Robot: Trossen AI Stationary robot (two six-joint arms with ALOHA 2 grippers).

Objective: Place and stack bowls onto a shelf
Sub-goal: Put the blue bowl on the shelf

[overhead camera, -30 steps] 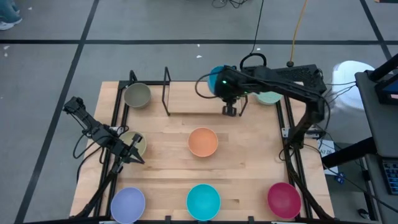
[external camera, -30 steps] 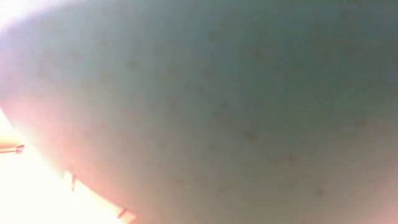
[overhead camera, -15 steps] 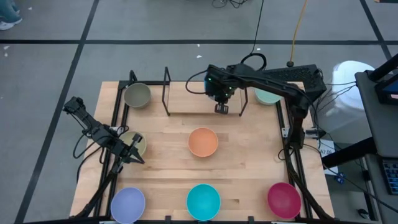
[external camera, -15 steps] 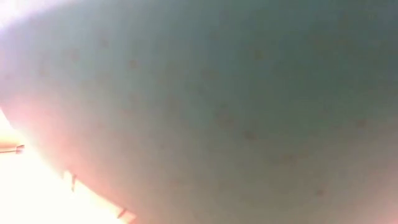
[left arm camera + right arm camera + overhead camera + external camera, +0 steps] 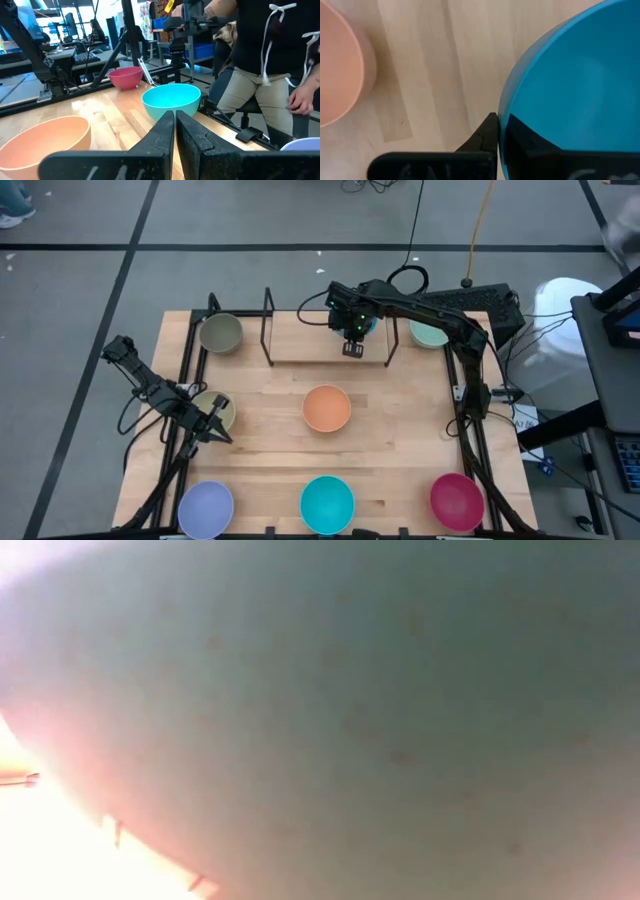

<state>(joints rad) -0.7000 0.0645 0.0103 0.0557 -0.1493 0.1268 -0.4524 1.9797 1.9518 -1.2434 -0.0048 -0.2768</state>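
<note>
Bowls of small round plastic are spread over the large light wooden desk (image 5: 390, 440), which carries a black rod frame along its edges. At the far edge stands the low shelf of thin black metal rods (image 5: 268, 330), its bars rising at the far middle of the desk.

Grey-olive bowl (image 5: 220, 333) sits at the far left corner, left of the shelf rods. Mint green bowl (image 5: 430, 334) sits at the far right corner. Orange bowl (image 5: 326, 408) lies at the middle of the desk. Along the near edge lie the lavender bowl (image 5: 206, 507) at the left, the cyan bowl (image 5: 327, 504) in the middle and the magenta bowl (image 5: 457, 500) at the right. Beige bowl (image 5: 226, 410) lies at the left side, partly under the left arm.

The right arm reaches from the right side across the far edge, its wrist bent down over the shelf area. Its right tool (image 5: 354, 348) is clenched on the rim of the blue bowl (image 5: 575, 95), one finger inside the rim and one outside, the bowl held above the wood.

The left arm lies low at the left side, its left tool (image 5: 216, 430) pointing toward the near right, fingers nearly together and grasping nothing.

No writing can be read. A person sits beyond the desk in the left wrist view.
</note>
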